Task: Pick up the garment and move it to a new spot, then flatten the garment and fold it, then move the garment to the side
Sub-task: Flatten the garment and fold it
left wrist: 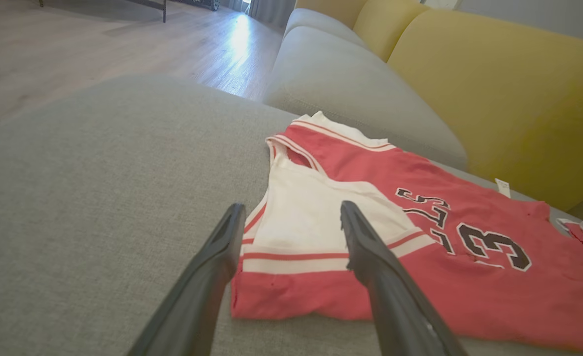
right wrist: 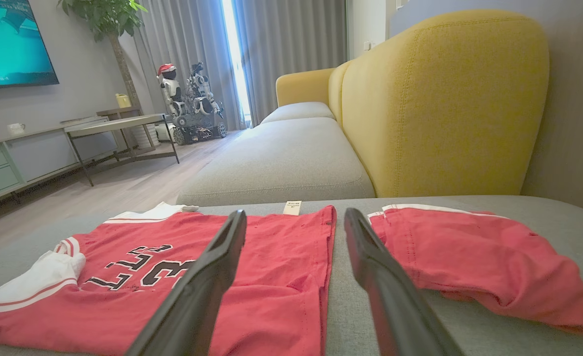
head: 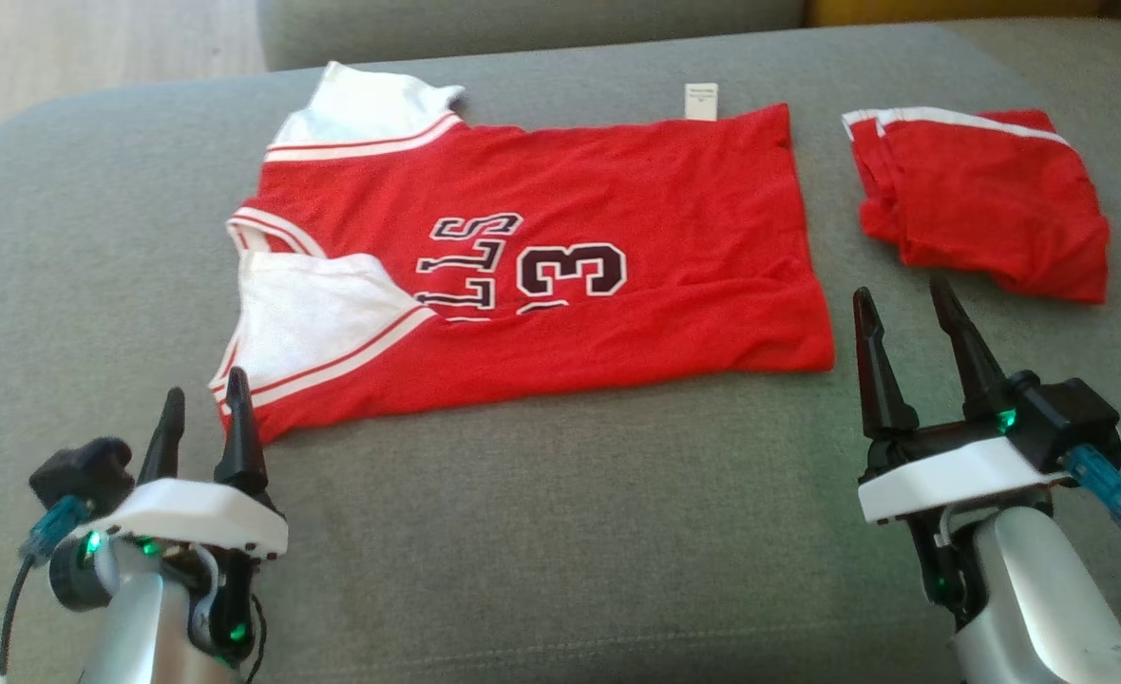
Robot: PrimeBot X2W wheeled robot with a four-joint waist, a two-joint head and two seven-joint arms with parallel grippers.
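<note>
The red jersey [head: 617, 190] lies spread on the grey cushion [head: 570, 532], its lettering cut off at a fold and partly unreadable; left gripper [head: 204, 394] released by the near sleeve corner, contact unclear; right gripper [head: 902, 290] released, between jersey and folded shorts [head: 983, 199].

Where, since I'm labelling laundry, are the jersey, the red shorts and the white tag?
red jersey [head: 598, 176]: head view, plain cloth above the number.
red shorts [head: 988, 190]: head view, middle of the fold.
white tag [head: 701, 101]: head view, tag's middle, at jersey hem.
</note>
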